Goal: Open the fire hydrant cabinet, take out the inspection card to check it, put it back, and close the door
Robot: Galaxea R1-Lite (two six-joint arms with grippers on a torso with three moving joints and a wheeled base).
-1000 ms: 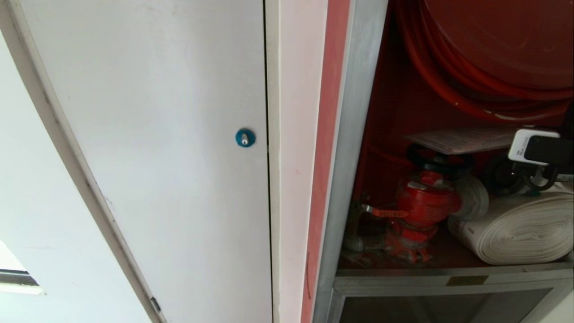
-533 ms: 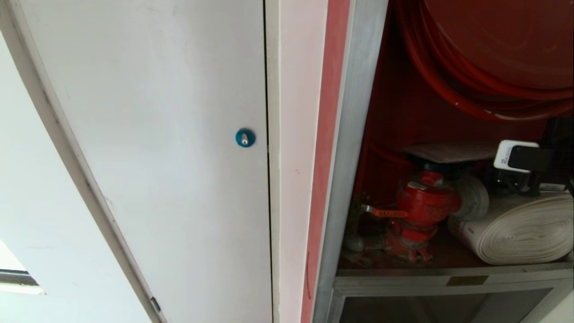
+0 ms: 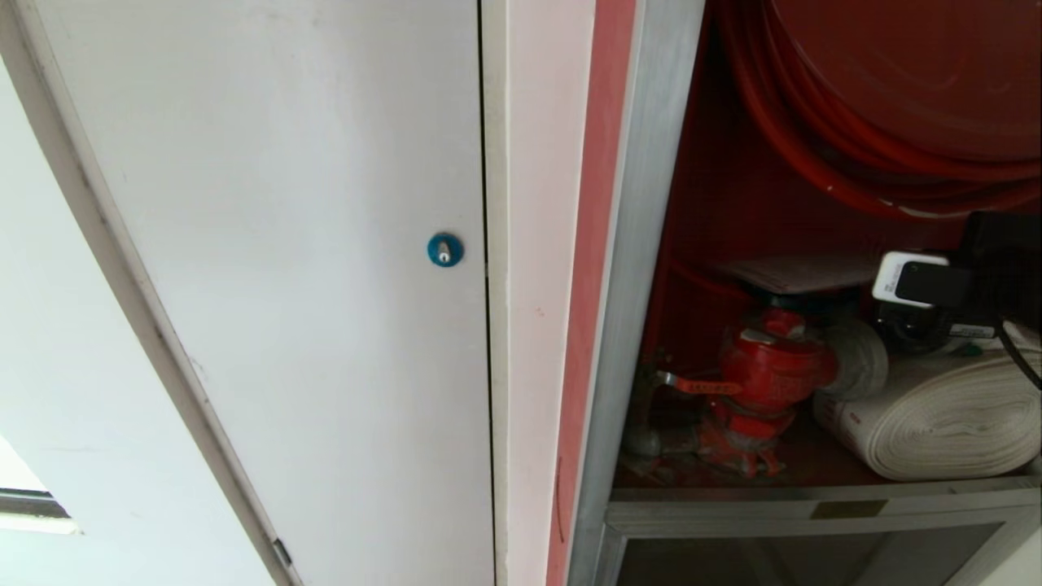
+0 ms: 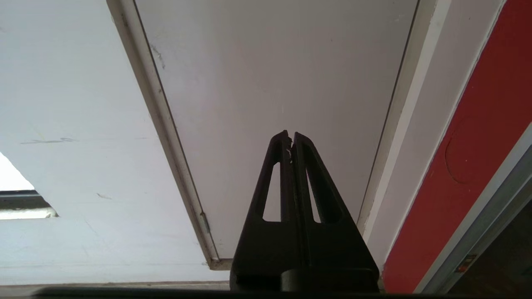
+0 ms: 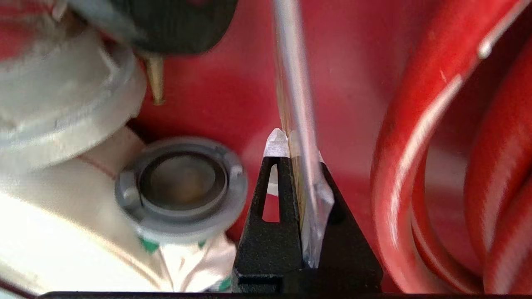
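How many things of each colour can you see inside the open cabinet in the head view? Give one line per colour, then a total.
Red: 2, the hose reel and the valve
White: 2, the rolled hose and the inspection card
Total: 4

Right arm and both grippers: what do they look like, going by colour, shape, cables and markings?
Both the left gripper and the right gripper have matte black tapered fingers, each with a long triangular cut-out. The right gripper's tips carry clear tape-like padding. In the head view, the right arm's wrist is black, with a white-and-black camera module and a thin black cable.
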